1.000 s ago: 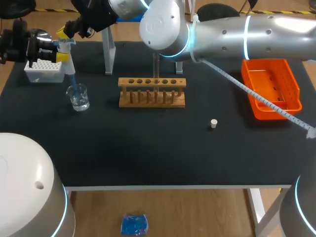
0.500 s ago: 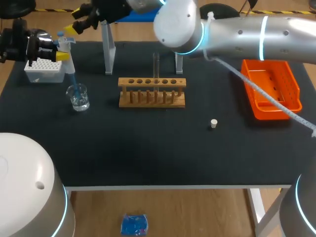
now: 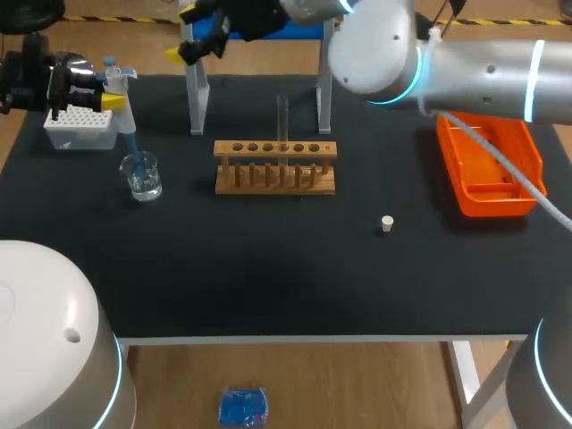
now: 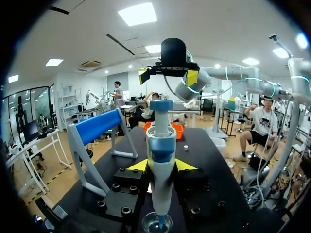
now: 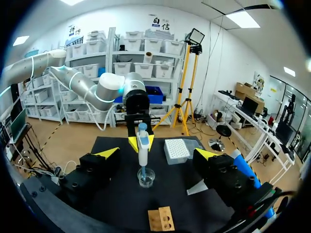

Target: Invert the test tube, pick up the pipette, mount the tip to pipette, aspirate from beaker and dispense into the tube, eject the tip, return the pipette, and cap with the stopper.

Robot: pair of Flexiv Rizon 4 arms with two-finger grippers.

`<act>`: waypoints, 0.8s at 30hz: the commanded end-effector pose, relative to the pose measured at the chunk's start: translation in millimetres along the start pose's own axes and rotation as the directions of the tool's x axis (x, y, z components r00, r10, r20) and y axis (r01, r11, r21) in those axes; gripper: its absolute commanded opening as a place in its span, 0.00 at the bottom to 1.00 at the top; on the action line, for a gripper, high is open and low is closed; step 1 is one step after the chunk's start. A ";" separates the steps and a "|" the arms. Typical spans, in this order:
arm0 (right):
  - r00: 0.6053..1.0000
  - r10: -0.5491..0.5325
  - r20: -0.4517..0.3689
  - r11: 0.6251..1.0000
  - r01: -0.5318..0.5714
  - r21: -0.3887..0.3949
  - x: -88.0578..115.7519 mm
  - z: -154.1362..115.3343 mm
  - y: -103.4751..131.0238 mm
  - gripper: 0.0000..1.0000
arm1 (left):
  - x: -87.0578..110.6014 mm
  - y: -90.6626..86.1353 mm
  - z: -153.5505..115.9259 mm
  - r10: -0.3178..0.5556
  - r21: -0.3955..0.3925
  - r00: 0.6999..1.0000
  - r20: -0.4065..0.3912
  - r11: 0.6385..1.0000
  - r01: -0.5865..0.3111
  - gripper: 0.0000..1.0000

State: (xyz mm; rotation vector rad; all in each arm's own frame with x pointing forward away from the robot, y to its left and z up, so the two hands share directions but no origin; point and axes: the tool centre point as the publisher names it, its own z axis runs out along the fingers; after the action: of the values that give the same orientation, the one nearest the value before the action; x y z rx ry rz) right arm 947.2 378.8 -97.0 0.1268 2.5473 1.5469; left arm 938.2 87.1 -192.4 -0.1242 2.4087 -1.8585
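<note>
The pipette (image 3: pixel 123 94) stands upright with its blue tip dipped into the glass beaker (image 3: pixel 141 175) of clear liquid. My left gripper (image 3: pixel 109 89) is shut on the pipette's body (image 4: pixel 161 145), with its yellow fingertips (image 4: pixel 138 166) either side, above the beaker (image 4: pixel 157 224). My right gripper (image 3: pixel 184 34) hangs open above the table's back edge, right of the pipette. In its wrist view the right gripper (image 5: pixel 157 154) faces the pipette (image 5: pixel 142 143) and beaker (image 5: pixel 146 177) from a distance. A clear test tube (image 3: pixel 282 116) stands in the wooden rack (image 3: pixel 275 167). The white stopper (image 3: pixel 387 223) lies on the mat.
A white tip box (image 3: pixel 80 127) sits behind the beaker at the back left. The white pipette stand (image 3: pixel 197 89) with a blue bar rises behind the rack. An orange tray (image 3: pixel 492 161) stands at the right side.
My right gripper has opened and drawn away from the pipette's top, moving right and toward the back. The left gripper, pipette and beaker have stayed put.
</note>
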 end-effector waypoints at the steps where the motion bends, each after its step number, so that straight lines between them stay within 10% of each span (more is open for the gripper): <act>1: 1.000 -0.005 -0.001 1.000 0.005 -0.016 3.5 -51.2 -18.5 1.00 | 0.3 -0.8 -0.1 0.000 -0.001 1.000 0.001 1.000 0.000 0.00; 24: 0.995 0.059 0.085 0.990 -0.047 -0.130 -4.6 -209.7 -123.4 1.00 | 0.3 -0.8 -0.1 0.000 -0.001 1.000 0.001 1.000 0.000 0.00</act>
State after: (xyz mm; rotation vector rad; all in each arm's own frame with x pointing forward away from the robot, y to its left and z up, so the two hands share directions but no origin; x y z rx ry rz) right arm 932.8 197.2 -121.4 0.2541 2.4230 1.6183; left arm 938.1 87.2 -192.4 -0.1243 2.4087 -1.8585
